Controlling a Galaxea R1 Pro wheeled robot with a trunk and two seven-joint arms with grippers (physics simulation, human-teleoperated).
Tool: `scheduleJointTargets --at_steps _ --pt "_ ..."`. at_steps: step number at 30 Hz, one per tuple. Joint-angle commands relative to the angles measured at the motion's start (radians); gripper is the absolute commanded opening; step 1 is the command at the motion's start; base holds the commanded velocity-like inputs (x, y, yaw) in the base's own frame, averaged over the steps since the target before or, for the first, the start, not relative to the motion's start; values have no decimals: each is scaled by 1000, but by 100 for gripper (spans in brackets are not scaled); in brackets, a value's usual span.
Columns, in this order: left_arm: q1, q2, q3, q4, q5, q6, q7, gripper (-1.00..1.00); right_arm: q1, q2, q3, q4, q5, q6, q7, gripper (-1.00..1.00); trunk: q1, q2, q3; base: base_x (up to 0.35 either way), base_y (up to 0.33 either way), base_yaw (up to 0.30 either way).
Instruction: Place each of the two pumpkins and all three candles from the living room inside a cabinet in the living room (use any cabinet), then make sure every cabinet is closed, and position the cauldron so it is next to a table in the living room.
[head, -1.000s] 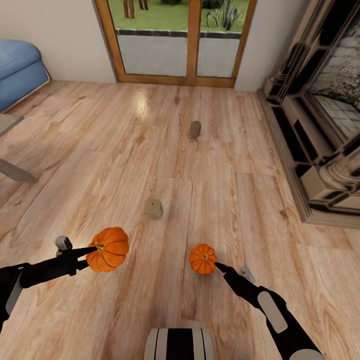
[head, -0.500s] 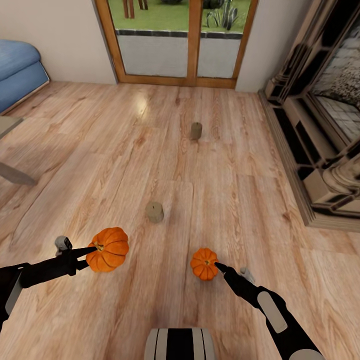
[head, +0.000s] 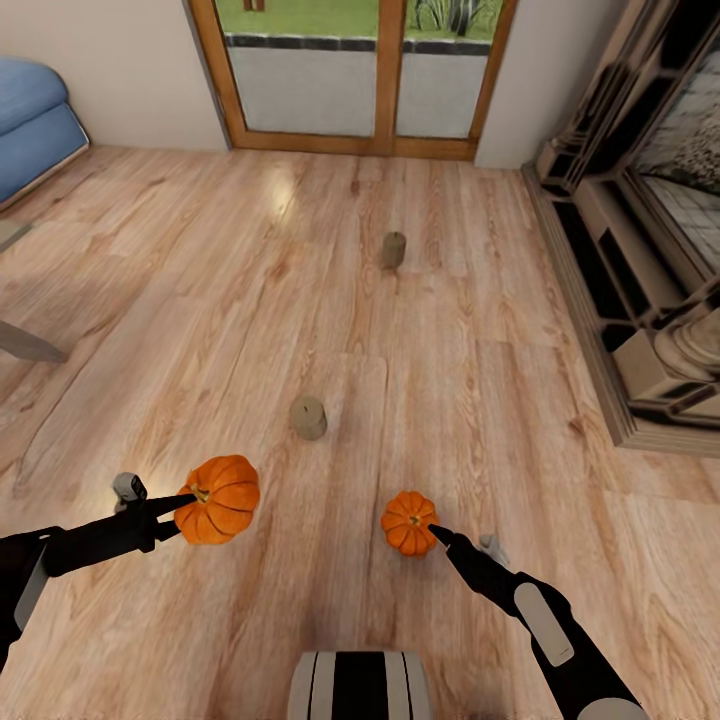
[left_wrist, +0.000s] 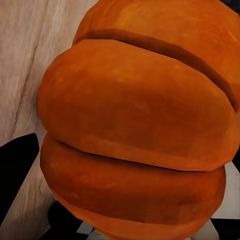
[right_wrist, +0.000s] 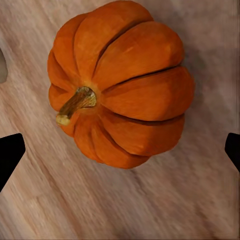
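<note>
My left gripper (head: 188, 499) is shut on the larger-looking orange pumpkin (head: 222, 498) and holds it off the wood floor. That pumpkin's ribbed side (left_wrist: 135, 130) sits right against the left wrist camera, with a black finger (left_wrist: 15, 170) beside it. The second pumpkin (head: 409, 523) rests on the floor, stem up, also seen as pumpkin (right_wrist: 122, 90) in the right wrist view. My right gripper (head: 437, 533) hovers over it, open, fingertips (right_wrist: 10, 152) wide on either side. Two beige candles stand on the floor: one (head: 308, 417) near, one (head: 393, 249) farther. The cabinet and cauldron are out of view.
An ornate dark and beige fireplace surround (head: 640, 290) lines the right side. A wood-framed glass door (head: 350, 80) is straight ahead. A blue sofa (head: 35, 125) and the corner of a low pale table (head: 25, 342) sit at the left edge.
The whole picture has shifted slightly, so the camera moved. Both arms keep their poses. The floor pumpkin sits a touch lower relative to the right gripper.
</note>
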Motion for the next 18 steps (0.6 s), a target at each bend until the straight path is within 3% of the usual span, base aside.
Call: scheduleJointTargets --at_steps 1,18 --pt "0 0 0 0 2 -1 0 -100 0 0 0 0 0 0 0 100 0 0 -4 0 0 0" --pt "0 0 -1 0 2 -2 0 -100 0 -4 0 0 1 0 0 100 7 -4 -62 0 0 0"
